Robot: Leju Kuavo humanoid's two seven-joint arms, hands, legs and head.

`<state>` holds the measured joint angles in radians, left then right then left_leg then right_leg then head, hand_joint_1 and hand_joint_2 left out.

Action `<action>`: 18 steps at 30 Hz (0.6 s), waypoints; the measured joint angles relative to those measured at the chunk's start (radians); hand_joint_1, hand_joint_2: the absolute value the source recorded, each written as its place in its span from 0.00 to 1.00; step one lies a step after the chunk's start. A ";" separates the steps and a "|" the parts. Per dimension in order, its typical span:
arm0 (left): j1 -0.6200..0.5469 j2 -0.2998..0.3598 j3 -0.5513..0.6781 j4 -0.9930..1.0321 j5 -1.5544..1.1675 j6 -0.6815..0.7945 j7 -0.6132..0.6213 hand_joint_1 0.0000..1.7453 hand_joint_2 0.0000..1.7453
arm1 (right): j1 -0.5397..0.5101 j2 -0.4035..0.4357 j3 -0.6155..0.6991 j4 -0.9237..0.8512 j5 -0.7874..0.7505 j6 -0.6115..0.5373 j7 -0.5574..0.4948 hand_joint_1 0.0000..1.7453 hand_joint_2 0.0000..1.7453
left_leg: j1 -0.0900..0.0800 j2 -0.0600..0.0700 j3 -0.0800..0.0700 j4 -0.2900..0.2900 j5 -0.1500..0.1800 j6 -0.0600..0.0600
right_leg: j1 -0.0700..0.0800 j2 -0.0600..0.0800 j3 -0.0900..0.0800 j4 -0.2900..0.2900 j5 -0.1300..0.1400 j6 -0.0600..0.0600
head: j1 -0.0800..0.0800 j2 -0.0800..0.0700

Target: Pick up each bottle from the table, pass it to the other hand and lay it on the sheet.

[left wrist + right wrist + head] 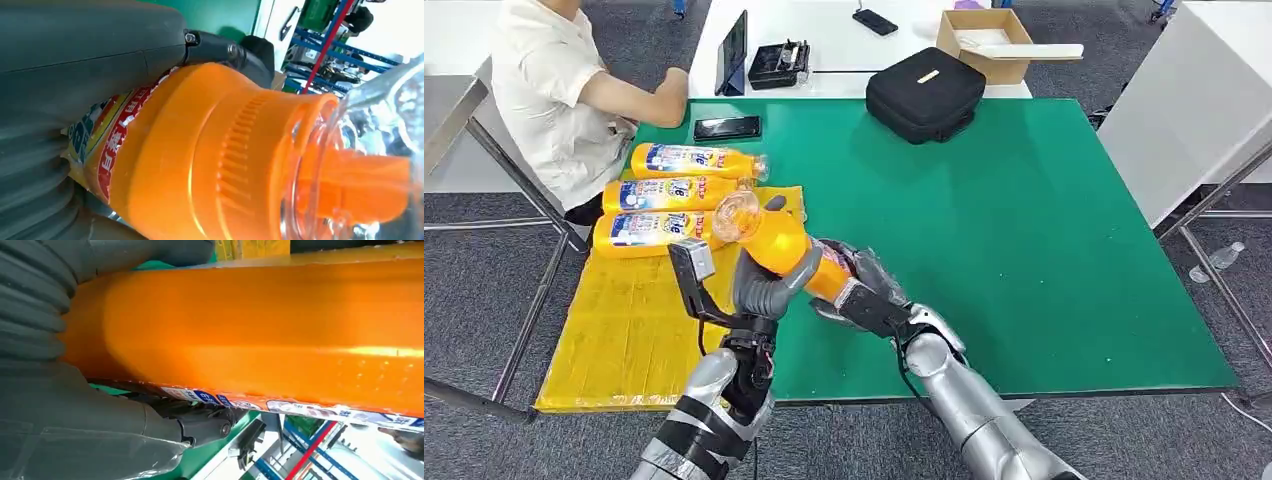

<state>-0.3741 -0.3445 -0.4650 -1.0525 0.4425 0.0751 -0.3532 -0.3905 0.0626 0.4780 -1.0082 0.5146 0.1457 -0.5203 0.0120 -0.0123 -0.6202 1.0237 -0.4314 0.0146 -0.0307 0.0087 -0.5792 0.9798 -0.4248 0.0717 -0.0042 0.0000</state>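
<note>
An orange bottle [781, 241] with a clear cap hangs tilted above the green table [1024, 250], just past the right edge of the yellow sheet [624, 330]. My left hand [769, 285] wraps around its upper body below the cap. My right hand [864, 292] grips its lower, labelled end. In the left wrist view the bottle [200, 160] lies under the thumb of my left hand [75, 75]. The right wrist view has the bottle [250, 330] against my right hand [60, 415]. Three more orange bottles [674, 193] lie side by side at the sheet's far end.
A person [554, 90] sits at the table's far left corner, an arm resting near a phone [727, 127]. A black case [924, 92] lies at the table's far edge. Behind it, a white table carries a cardboard box [989, 40] and a tablet [732, 50].
</note>
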 measured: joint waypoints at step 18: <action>-0.006 -0.003 -0.006 0.035 -0.089 0.041 -0.015 1.00 1.00 | 0.007 0.010 -0.003 0.006 -0.041 -0.005 0.010 0.00 1.00 | 0.000 0.000 0.000 0.000 0.000 0.000 | 0.000 0.000 0.000 0.000 0.000 0.000 | 0.000 0.000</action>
<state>-0.3803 -0.3471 -0.4711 -1.0174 0.3531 0.1164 -0.3685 -0.3834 0.0725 0.4753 -1.0018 0.4738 0.1404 -0.5100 0.0121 -0.0125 -0.6203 1.0237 -0.4314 0.0146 -0.0307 0.0086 -0.5794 0.9800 -0.4248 0.0717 -0.0038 0.0000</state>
